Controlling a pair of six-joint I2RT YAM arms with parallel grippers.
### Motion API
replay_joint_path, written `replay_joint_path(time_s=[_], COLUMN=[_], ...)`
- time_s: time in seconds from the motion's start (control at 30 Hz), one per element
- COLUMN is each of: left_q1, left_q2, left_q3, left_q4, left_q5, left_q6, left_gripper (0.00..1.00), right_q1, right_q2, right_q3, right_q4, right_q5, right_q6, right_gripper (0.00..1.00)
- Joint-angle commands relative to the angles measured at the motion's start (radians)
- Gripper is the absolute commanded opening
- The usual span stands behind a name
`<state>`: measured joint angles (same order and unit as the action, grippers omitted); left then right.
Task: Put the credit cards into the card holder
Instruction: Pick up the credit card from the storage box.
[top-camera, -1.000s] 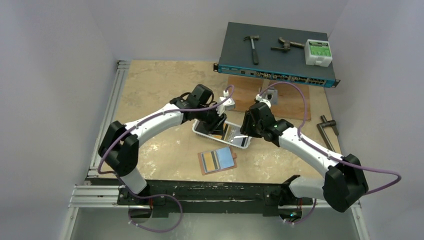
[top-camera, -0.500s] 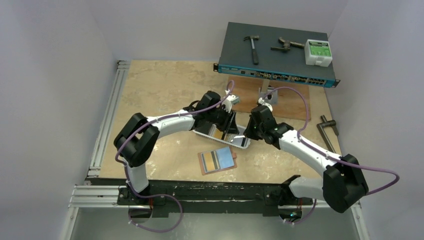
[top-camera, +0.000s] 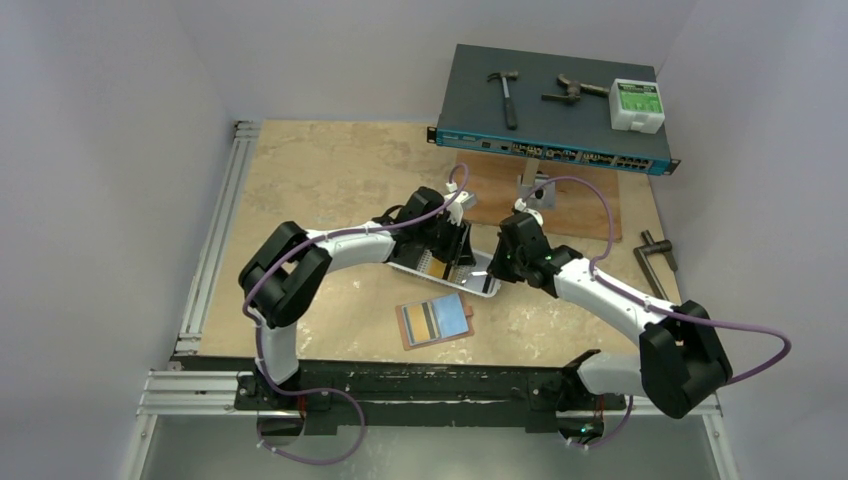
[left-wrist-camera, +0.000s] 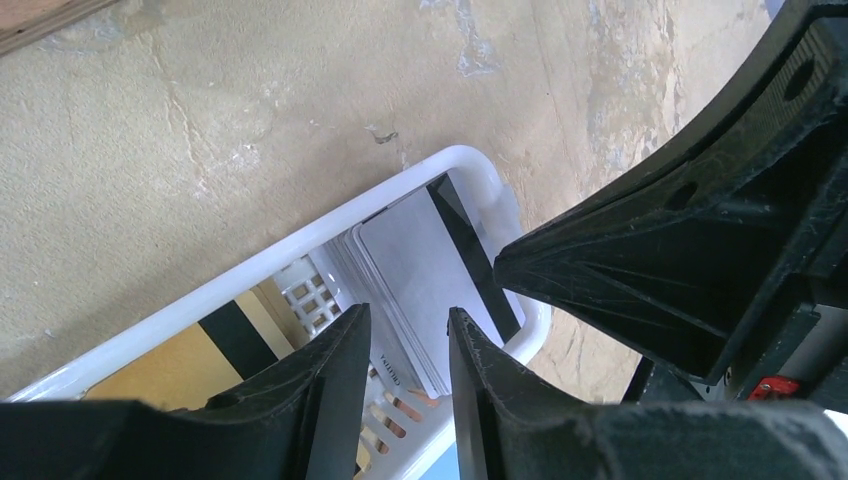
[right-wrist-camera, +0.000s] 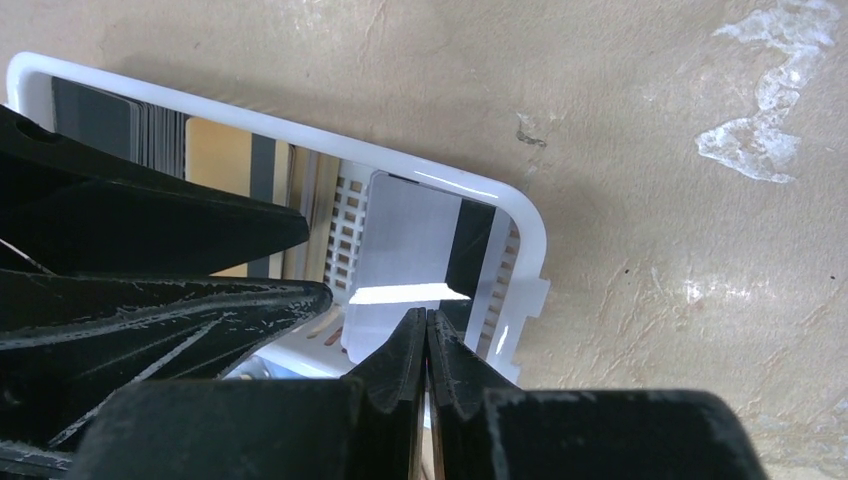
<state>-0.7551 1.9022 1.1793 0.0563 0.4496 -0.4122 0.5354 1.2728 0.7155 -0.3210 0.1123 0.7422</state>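
My right gripper (right-wrist-camera: 427, 335) is sitting fully closed, its tips meeting right at the near edge of the pale grey card (right-wrist-camera: 405, 245). That card is leaning in the end of the white tray (right-wrist-camera: 300, 128). Whether it is actually nipped between my tips, I cannot tell.

My left gripper (left-wrist-camera: 405, 385) is hanging just beside it over the same tray, jaws standing narrowly apart, the grey card showing through the gap. Its black bulk is crowding my right wrist view and covering much of the tray's other half. An orange-yellow card (left-wrist-camera: 175, 375) with a black stripe is lying further along the tray, partly cut off.

The card holder (top-camera: 403, 328) is lying open on the table (top-camera: 320, 190), near the tray on the side towards my bases, showing orange, black and blue inside, too small to read further. At the far edge a network switch (top-camera: 545, 120) is carrying a hammer (top-camera: 507, 95) and a white box (top-camera: 637, 105), with a wooden board (top-camera: 490, 195) lying in front.
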Motion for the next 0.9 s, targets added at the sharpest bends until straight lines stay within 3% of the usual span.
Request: replay_joint_path(time_s=[0.0,0.4,0.87], left_q1=[-0.005,0.012,0.017], left_q2=[0.028,0.058,0.038], left_q3=[0.023,-0.043,-0.061], left_q4=[0.011,0.17,0.151], left_q5=[-0.001,0.123,0.061], left_q6=[-0.034,-0.114,-0.102], left_gripper=[0.34,0.37,0.41], right_q1=[-0.008,-0.009,-0.009], right_q2=[0.002,0.032,0.053], right_q3=[-0.011,-0.033,-0.05], right_q4=[0.016,0.035,0.049], right_q5=[0.0,-0.024,-0.043], right_q6=[-0.01,-0.018,-0.018], right_gripper=[0.01,0.0,0.0])
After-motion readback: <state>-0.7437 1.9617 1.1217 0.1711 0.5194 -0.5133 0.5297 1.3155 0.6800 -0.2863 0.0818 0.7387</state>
